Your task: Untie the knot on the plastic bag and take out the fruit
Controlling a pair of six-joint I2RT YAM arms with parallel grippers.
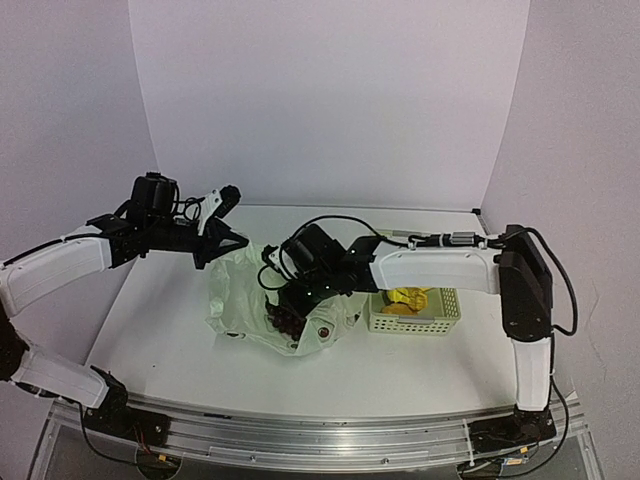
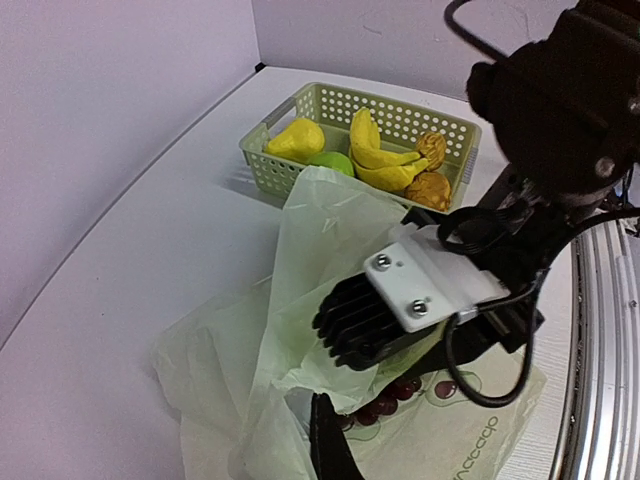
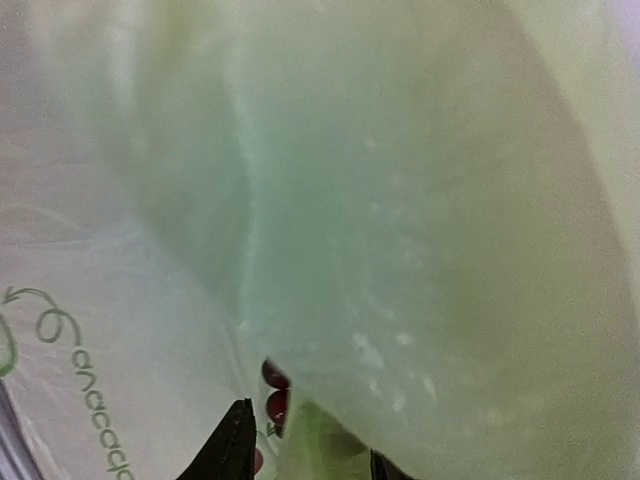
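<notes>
Right wrist view shows the right claw (image 3: 308,437) with fingers apart inside the plastic bag (image 3: 400,200), grapes (image 3: 275,390) just ahead; left claw (image 1: 232,240) seemingly pinches the bag's rim. Fruit removal underway; next, close on the grapes.

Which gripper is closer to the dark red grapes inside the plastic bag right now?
Right. The right gripper reaches down into the plastic bag, with its fingertips right by the grapes. The left gripper is off at the bag's far left edge, well away from them.
</notes>
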